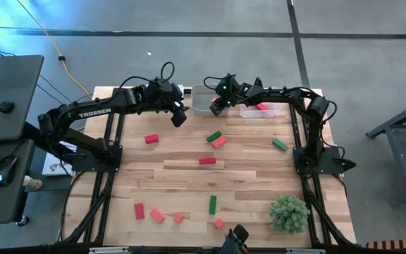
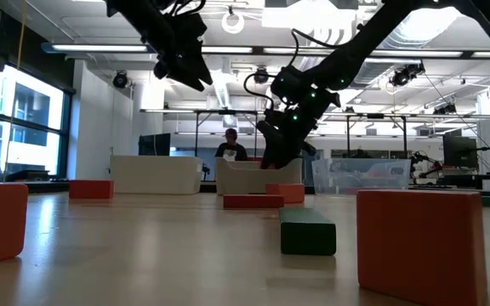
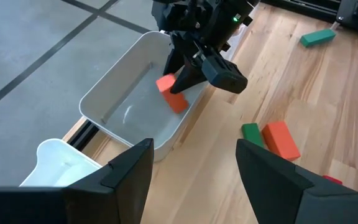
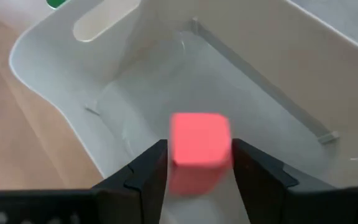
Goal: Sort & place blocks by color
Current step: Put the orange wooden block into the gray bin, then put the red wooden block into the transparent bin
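Salmon block (image 4: 199, 146) sits between my right gripper's (image 4: 197, 177) loosening fingers above the white tray (image 3: 114, 93); sticking risks a miss. Left gripper (image 3: 194, 174) waits open.

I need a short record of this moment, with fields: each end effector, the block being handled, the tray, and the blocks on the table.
right end effector: over the white tray, salmon-pink block between its fingers
left end effector: open, empty, hovering near the trays
salmon-pink block: above the tray's inside, not yet on its floor
white tray: holds no other block
table: green, red and salmon-pink blocks lie scattered
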